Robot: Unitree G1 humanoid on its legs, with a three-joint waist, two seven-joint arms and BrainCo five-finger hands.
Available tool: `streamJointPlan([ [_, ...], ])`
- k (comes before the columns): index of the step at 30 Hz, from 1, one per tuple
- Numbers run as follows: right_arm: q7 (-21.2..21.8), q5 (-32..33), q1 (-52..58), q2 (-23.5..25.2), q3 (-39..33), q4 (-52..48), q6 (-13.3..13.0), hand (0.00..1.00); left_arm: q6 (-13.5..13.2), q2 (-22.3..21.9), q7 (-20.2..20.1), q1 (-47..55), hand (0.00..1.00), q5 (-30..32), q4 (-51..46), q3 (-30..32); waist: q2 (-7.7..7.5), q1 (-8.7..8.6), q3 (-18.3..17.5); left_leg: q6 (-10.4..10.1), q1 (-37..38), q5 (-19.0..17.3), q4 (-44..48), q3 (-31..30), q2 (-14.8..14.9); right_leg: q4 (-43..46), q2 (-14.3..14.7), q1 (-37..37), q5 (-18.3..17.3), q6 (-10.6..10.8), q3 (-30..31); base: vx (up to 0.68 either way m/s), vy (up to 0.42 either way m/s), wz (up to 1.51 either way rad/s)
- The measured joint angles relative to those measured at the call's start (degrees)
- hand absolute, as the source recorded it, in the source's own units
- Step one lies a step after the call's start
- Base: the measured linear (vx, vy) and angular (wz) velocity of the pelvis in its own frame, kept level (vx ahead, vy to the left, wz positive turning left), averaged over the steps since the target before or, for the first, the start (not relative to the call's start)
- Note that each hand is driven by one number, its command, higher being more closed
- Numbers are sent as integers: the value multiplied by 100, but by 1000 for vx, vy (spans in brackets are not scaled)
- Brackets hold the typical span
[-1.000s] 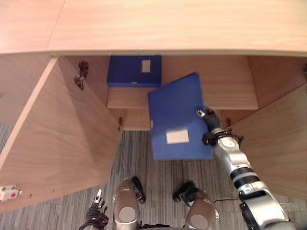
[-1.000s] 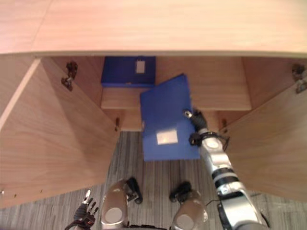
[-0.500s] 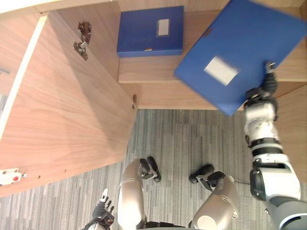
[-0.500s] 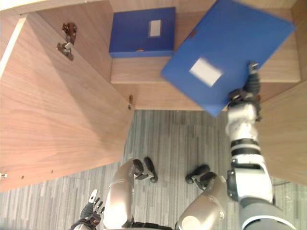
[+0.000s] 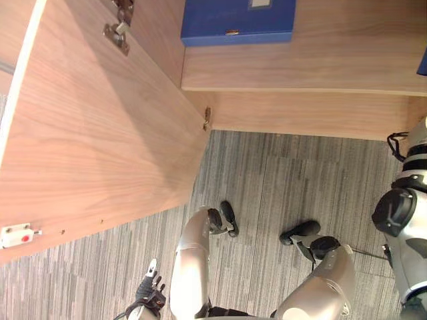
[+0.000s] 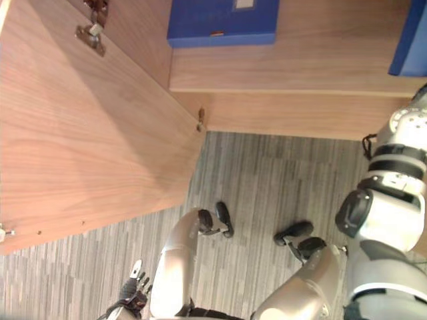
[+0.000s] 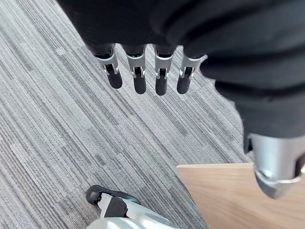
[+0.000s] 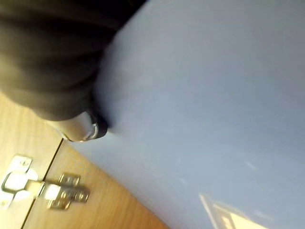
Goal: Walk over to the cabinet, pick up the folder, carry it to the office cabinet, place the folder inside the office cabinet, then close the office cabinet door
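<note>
The office cabinet (image 5: 313, 113) stands open over grey striped carpet (image 5: 280, 180), and its left door (image 5: 100, 147) is swung wide toward the robot, with a metal hinge (image 5: 117, 32) near its top inner edge and a small white catch (image 5: 16, 235) with a red spot at its lower outer corner. A second folder (image 5: 237, 20), blue with a pale label, lies flat at the left end of the shelf (image 5: 300, 67), close to the hinged side wall. The rest of the shelf to its right is bare wood. The folder (image 6: 408, 40), also blue, is up at the right end of the cabinet opening, above the shelf's right end, and whether it touches the shelf cannot be told. The right arm rises steeply along the cabinet's right side to it. In the right wrist view the right hand (image 8: 57, 71) lies against the folder's broad blue face with its thumb (image 8: 81, 130) clamped onto that face. The other fingers are behind the folder, out of sight, and another hinge (image 8: 45, 190) shows on the wood just beside it. The left hand (image 5: 151, 293) hangs low at the robot's side, below the open door's bottom edge, its fingers (image 7: 139, 81) straight and relaxed over the carpet, holding and touching nothing.
</note>
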Motion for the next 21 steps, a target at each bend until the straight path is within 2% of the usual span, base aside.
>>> streamJointPlan([
  [2, -211, 42, -36, -33, -16, 168, 0, 100, 16, 0, 14, -1, 0, -5, -46, -80, 11, 59, 1, 0, -53, 42, -37, 1, -30, 33, -34, -75, -14, -22, 11, 35, -90, 7],
  [3, -275, 97, -38, -33, -14, 175, 0, 0, 16, 0, 15, -3, 0, -5, -53, -90, 11, 68, 1, 1, -66, 63, -63, 1, -40, 29, -36, -92, -14, -21, 12, 28, -88, 7],
  [9, -574, 207, -529, -63, 152, 174, 111, 0, 19, 5, 134, -6, 0, -175, -165, -98, 11, 114, 1, -23, -301, 255, -230, 32, -92, 77, -59, -459, -46, -76, 120, 18, -109, 4],
  [12, -572, 196, -694, -204, 560, 184, 370, 0, 6, 5, 171, -10, 0, -236, -297, -90, 10, 113, 1, -57, -318, 315, -265, 43, -96, 153, -67, -573, -75, -102, 229, 33, -124, 2],
  [14, -514, 108, -1017, -358, 754, 412, 635, 0, 11, 5, 190, -4, 0, -257, -303, -84, 10, 100, 2, -77, -316, 338, -276, 50, -72, 152, -42, -578, -109, -152, 221, 43, -123, -4],
  [21, -33, -510, -1518, -676, 1911, 1351, 1448, 0, 25, 33, 218, 27, 0, -259, -462, -69, 5, 82, 5, -136, -238, 382, -298, 9, 113, -7, 196, -427, -101, -199, 163, 43, -89, -8],
])
